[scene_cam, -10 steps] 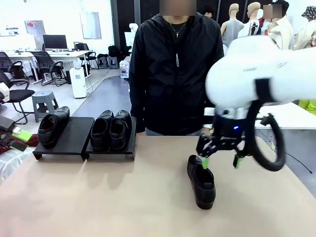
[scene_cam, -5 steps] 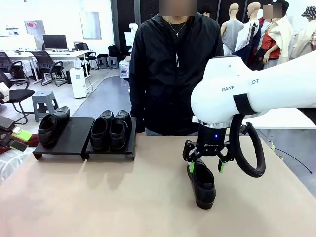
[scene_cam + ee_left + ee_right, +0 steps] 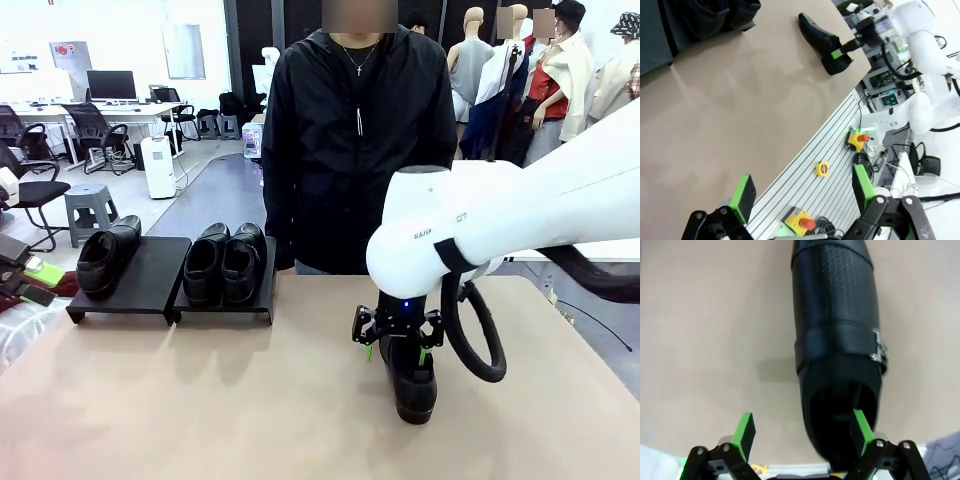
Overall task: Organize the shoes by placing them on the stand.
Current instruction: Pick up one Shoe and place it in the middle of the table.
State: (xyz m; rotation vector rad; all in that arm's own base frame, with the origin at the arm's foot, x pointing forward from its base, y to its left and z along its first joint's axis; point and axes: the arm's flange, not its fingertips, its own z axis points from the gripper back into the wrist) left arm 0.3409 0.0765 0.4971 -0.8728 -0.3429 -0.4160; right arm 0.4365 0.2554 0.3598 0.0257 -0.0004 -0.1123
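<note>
1. You have a low black flat-topped stand (image 3: 150, 272) of two adjoining platforms sitting at the far left part of the beige worktop (image 3: 200, 400), close to its far edge.
2. On the stand's left platform, one black glossy leather dress shoe (image 3: 105, 257) lies along the outer left side; the rest of that platform's top is bare.
3. On the right platform, a pair of black glossy dress shoes (image 3: 225, 262) stands side by side, touching each other and taking up most of its top.
4. The fourth black glossy dress shoe (image 3: 408, 368) lies on the worktop, right of the middle and well apart from the stand, its rounded toe towards the far edge.
5. Your right gripper (image 3: 395, 347) hangs over that shoe's heel end with its jaws spread wide. In the right wrist view one green pad (image 3: 861, 426) sits over the shoe's heel opening (image 3: 840, 405), and the other pad is over bare worktop beside the shoe. You cannot tell whether either pad touches the leather, and the shoe rests on the worktop, not lifted.
6. Your left gripper (image 3: 802, 192) is spread wide and holds nothing; it hangs at the left side of the worktop.
7. A person in a black jacket (image 3: 355, 140) stands at the far edge, mostly to the right of the stand.
</note>
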